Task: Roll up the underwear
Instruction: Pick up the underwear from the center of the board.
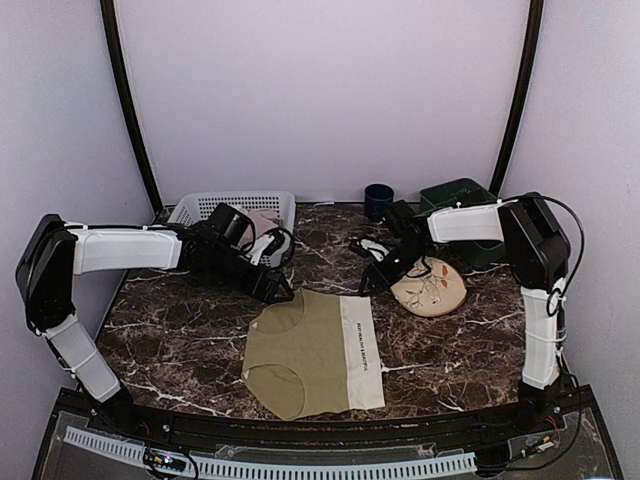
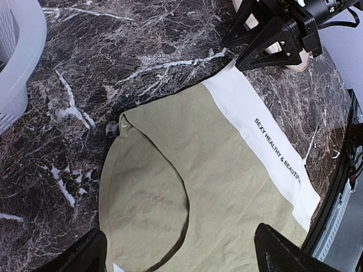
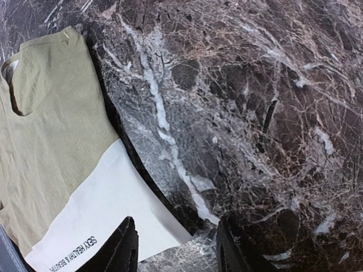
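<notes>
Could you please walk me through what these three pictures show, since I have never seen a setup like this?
Two robot arms are bolted at a marble table's near edge. One picture looks down from above; the other two come from cameras on each wrist. The underwear lies flat, unrolled. Behind it are a white basket, a plate, a blue cup and a green bin. The left gripper is open above the fabric's far left corner. The right gripper is at the waistband's far corner. Neither holds anything.
</notes>
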{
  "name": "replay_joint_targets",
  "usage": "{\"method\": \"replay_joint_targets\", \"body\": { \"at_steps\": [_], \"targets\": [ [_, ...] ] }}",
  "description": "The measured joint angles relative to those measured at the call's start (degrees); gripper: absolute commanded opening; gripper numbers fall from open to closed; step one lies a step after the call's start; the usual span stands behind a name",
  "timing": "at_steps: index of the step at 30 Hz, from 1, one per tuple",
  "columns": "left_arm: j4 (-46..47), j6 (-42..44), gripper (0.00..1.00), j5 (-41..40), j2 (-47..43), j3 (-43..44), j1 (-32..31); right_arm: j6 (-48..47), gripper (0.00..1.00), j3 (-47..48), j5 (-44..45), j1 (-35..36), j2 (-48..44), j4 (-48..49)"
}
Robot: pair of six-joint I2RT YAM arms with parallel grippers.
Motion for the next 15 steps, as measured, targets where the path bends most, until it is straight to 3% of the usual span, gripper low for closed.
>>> {"method": "replay_joint_targets", "body": {
  "at_steps": [15],
  "targets": [
    [0.4, 0.5, 0.89, -0.3, 4.7, 1.6, 2.0, -2.7, 0.31, -1.4, 5.7, 2.0, -0.3, 1.3]
  ]
}}
